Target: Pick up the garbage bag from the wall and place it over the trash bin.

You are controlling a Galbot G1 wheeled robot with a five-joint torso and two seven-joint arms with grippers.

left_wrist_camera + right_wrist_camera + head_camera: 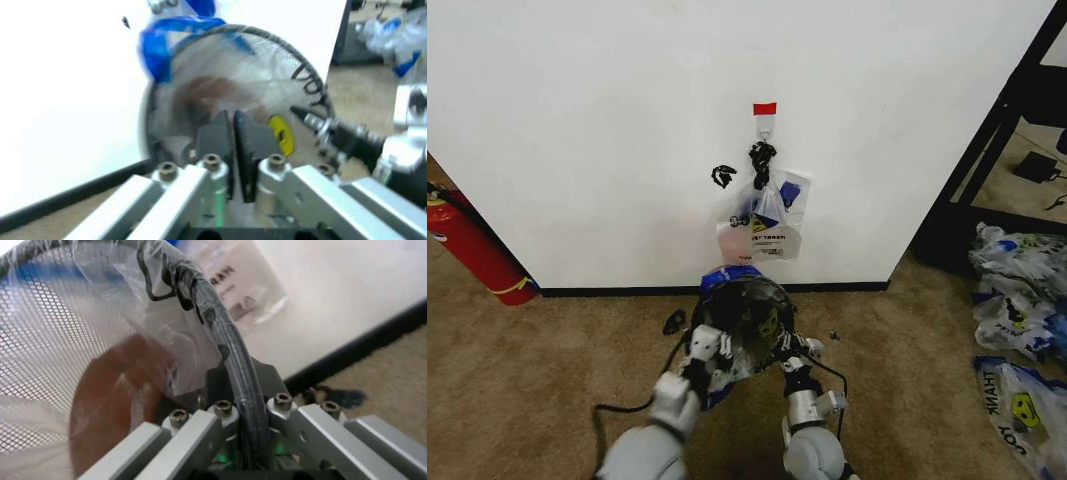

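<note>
- While the garbage bag point(745, 335) drapes over the mesh trash bin point(40, 335) by the wall point(607, 120), only the right claw pinches it.
- Left claw point(232, 131) is empty above the bin.
- Right claw point(237, 385) clamps bag and rim.

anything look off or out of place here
A black clip sits alone on the wall, apart from the clipped bag bunch under the hook. Stuffed bags lie heaped on the carpet. The garbage bag sits unevenly over the bin.
</note>
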